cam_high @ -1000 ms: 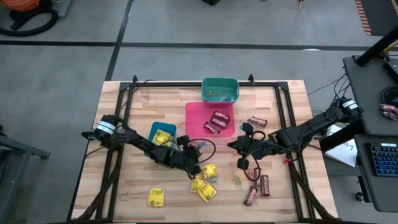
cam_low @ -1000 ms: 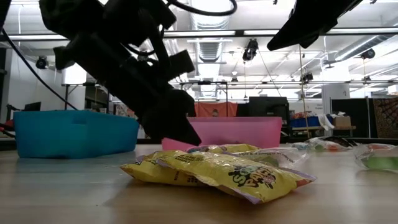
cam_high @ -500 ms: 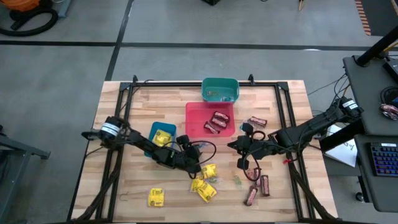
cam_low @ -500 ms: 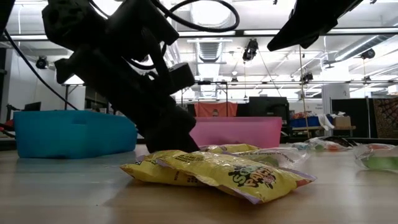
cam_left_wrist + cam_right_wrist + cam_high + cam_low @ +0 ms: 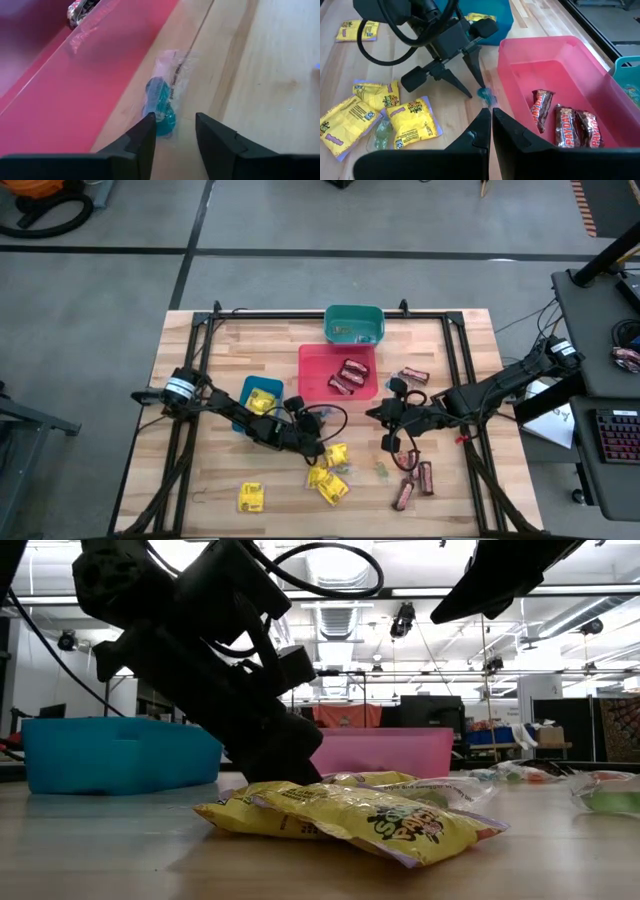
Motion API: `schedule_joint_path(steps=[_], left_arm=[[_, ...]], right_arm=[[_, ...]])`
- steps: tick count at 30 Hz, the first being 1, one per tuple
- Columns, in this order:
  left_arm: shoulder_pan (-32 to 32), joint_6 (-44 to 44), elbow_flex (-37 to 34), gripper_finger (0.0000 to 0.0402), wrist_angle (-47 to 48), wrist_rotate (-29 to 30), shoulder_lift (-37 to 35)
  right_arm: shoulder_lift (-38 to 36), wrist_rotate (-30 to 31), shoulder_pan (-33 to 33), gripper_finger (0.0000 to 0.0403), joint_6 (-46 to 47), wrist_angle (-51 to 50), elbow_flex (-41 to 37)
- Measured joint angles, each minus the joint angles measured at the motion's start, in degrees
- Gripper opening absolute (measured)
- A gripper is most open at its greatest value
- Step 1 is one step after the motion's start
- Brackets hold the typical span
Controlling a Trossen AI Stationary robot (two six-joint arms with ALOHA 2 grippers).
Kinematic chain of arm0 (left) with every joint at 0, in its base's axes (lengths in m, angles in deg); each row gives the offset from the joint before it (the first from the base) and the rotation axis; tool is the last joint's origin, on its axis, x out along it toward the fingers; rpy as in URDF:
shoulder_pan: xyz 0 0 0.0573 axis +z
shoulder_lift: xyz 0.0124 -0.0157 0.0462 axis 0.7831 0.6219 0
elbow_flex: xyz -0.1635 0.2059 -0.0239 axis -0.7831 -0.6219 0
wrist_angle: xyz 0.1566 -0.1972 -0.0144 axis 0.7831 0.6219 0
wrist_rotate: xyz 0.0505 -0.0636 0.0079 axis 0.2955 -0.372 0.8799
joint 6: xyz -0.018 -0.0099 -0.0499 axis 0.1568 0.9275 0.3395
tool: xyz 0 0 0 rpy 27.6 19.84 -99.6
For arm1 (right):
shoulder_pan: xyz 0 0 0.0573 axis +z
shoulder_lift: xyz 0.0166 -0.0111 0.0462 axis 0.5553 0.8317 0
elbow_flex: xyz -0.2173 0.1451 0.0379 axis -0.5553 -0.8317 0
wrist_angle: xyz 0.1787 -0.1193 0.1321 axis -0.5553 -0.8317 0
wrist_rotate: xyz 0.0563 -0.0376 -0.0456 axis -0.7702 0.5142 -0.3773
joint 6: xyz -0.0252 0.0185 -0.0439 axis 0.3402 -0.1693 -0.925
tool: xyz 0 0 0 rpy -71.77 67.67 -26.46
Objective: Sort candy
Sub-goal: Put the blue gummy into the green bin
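Candy sorting is only partly done, I judge. Nearest to me, my left claw (image 5: 172,131) stands with its fingers apart just over a blue wrapped piece (image 5: 161,100). The piece lies on the counter (image 5: 270,70), close beside the outer wall of the pink bin (image 5: 312,375), and it is not yet gripped. In the right wrist view the same piece (image 5: 485,95) shows just beside that wall, with my left claw (image 5: 468,79) pointing down at it.

A little farther from the pink bin, on the side away from the teal bin (image 5: 354,323), several yellow packets (image 5: 328,472) lie loose on the counter, and one more yellow packet (image 5: 251,498) lies well apart from them. A pale green piece (image 5: 381,134) lies among them.

My right claw (image 5: 377,414) waits near the pink bin's corner, its fingers together and holding nothing. Beyond it some brown-red bars (image 5: 412,482) still wait on the counter.

Inside the pink bin there are already bars (image 5: 565,122). The blue bin (image 5: 247,392), just beside the pink bin, holds a yellow packet. The teal bin, behind the pink one, holds a few small pieces.
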Motion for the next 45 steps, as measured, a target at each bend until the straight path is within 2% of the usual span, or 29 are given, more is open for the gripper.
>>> schedule_joint_path(steps=[12,22,28,32,36,45], left_arm=[[0.39,1.72,-0.83,0.0006,0.5,0.44,0.0],[-2.4,-0.81,-1.07,0.0,-0.28,-0.98,-3.4],[-2.49,-2.79,-1.03,0.0,-0.51,-0.94,-8.65],[-2.52,-4.97,-0.98,0.0,-0.61,-3.56,-12.81],[-2.56,-6.64,-0.96,0.0,-0.51,-5.07,-16.24],[-2.56,-9.68,-0.96,0.0,-1.1,-5.16,-17.73]], right_arm=[[0.0,-0.02,0.0,0.0011,0.0,0.0,0.0],[0.0,-0.09,0.0,0.0011,-1.4,1.06,-1.45],[2.24,-0.27,0.0,0.0011,-11.27,13.85,-3.96],[4.93,-0.59,0.0,0.0015,-17.84,21.68,-4.83],[7.57,-0.64,-0.13,0.0045,-19.47,24.92,-4.67],[11.76,-0.58,-1.75,0.0158,-20.31,27.31,-1.97]])
